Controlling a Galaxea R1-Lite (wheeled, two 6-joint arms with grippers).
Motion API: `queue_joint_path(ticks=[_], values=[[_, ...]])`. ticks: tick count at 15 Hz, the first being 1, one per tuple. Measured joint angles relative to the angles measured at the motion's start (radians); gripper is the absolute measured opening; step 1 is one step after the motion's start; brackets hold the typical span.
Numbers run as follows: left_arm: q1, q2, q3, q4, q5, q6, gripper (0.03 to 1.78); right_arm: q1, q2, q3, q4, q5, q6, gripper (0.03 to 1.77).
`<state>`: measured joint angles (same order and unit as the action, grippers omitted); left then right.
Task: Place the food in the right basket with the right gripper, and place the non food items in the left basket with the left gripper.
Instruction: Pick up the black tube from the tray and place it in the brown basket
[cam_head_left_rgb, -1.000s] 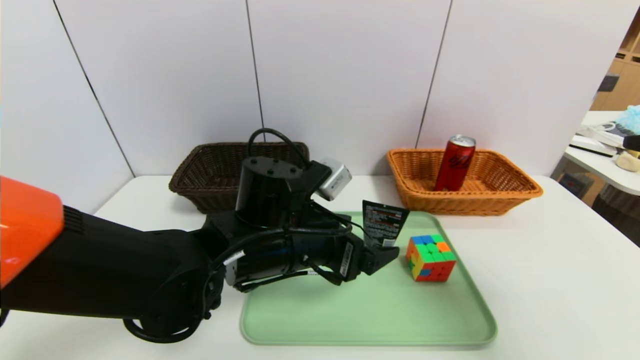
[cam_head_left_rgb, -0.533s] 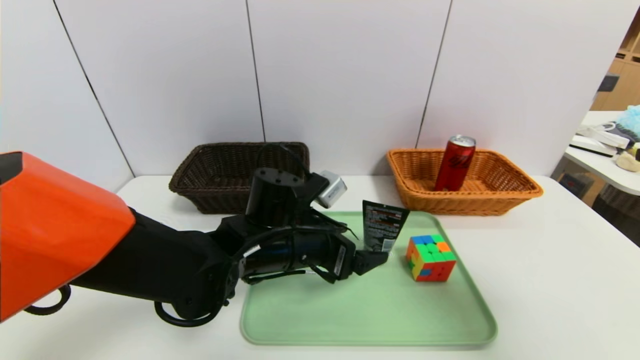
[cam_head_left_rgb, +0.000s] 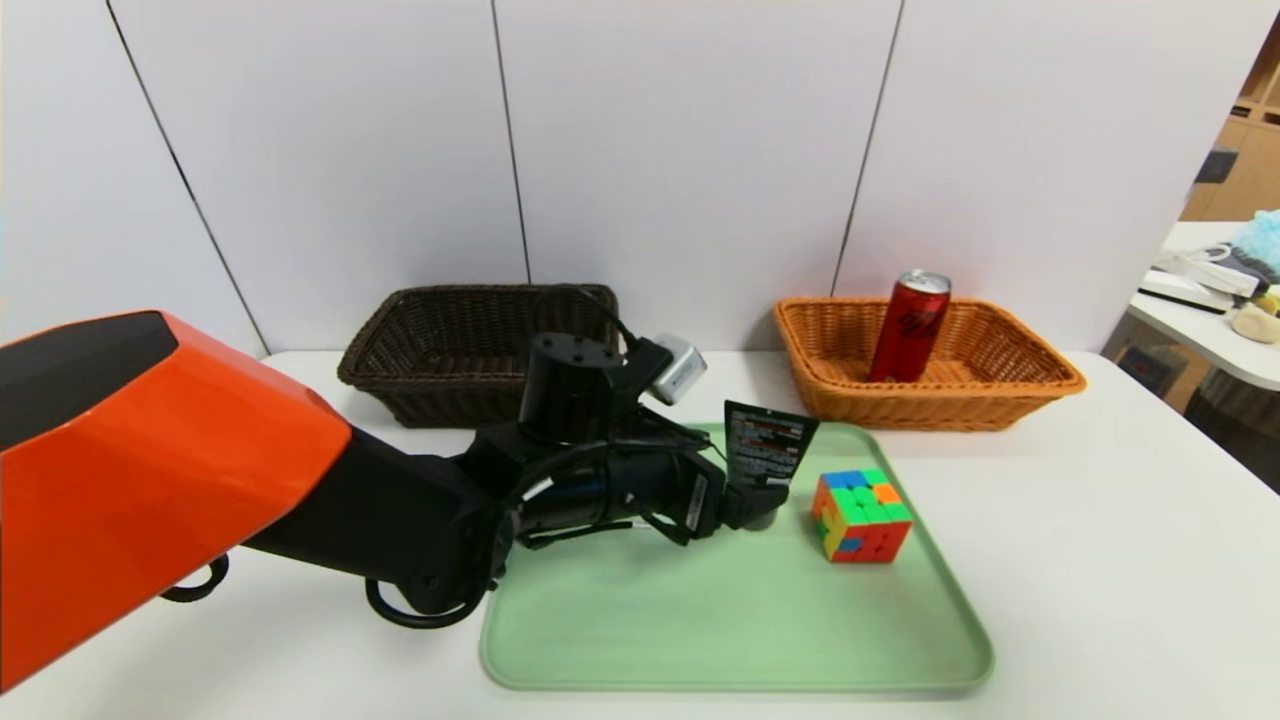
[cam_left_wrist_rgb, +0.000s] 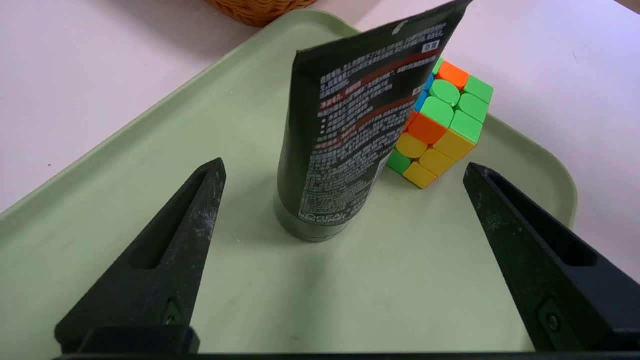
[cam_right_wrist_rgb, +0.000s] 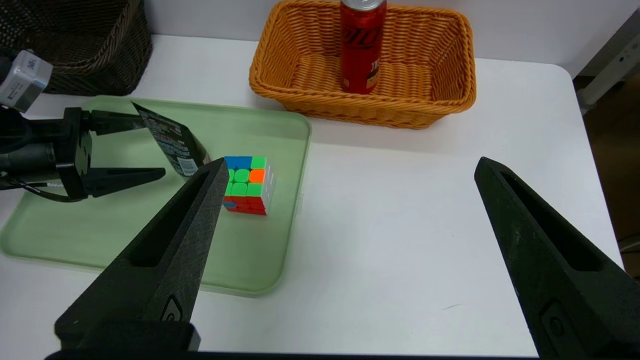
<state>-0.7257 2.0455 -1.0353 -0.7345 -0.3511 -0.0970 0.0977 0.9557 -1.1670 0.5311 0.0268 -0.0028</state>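
Over on the orange-tan basket (cam_head_left_rgb: 1040, 385) side the red can (cam_head_left_rgb: 910, 326) already stands inside, while on the green tray (cam_head_left_rgb: 700, 640) the left gripper (cam_head_left_rgb: 752, 505), jaws spread wide, flanks the upright black tube (cam_head_left_rgb: 768, 452), the puzzle cube (cam_head_left_rgb: 860, 515) untouched beside it and the dark basket (cam_head_left_rgb: 400, 370) waiting.

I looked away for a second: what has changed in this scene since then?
The left claw advanced, open, toward the upright black squeeze tube on the green tray; its fingers now flank the tube, nothing gripped. The multicoloured puzzle cube, the red can in the orange wicker basket and the dark brown basket stayed put.
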Motion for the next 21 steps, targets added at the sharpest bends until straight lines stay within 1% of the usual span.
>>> queue_joint_path(ticks=[8,12,15,21], values=[[0.002,0.081,-0.086,0.000,-0.034,-0.014,1.69,0.000,-0.004,0.014,-0.001,0.001,0.000,1.69],[0.002,0.122,-0.137,-0.001,-0.040,-0.020,1.69,0.000,-0.002,0.025,-0.003,0.002,0.000,1.69],[0.001,0.151,-0.171,0.000,-0.057,-0.048,1.69,0.000,-0.002,0.034,-0.003,0.002,0.000,1.69],[0.000,0.187,-0.189,0.000,-0.066,-0.051,1.69,0.000,0.007,0.039,-0.005,0.003,0.000,1.69]])
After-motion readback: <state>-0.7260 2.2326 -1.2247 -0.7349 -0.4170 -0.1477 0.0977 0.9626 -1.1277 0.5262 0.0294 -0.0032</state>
